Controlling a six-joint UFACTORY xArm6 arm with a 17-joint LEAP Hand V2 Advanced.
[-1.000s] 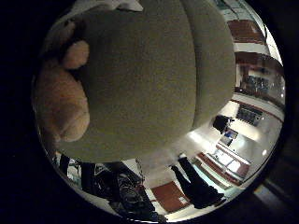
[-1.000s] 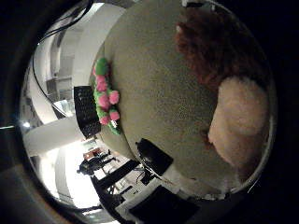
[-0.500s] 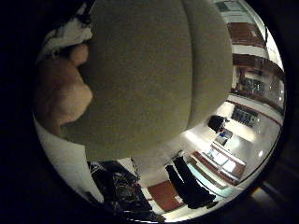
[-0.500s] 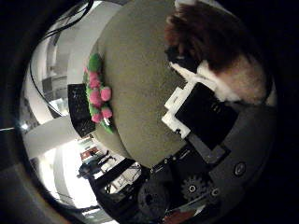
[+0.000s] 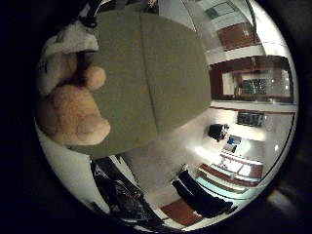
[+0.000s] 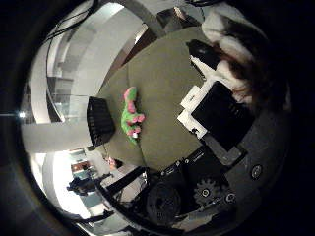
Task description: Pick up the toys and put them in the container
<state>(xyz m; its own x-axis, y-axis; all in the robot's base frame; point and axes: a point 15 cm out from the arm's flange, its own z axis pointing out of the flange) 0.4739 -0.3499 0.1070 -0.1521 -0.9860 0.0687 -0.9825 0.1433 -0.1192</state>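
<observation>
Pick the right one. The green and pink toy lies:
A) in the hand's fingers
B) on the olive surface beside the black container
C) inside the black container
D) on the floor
B: the green and pink toy rests on the olive surface, just beside the black container.

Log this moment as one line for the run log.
hand: shut on plush toy | lifted off green surface | green-pink toy: lies beside black container
</observation>
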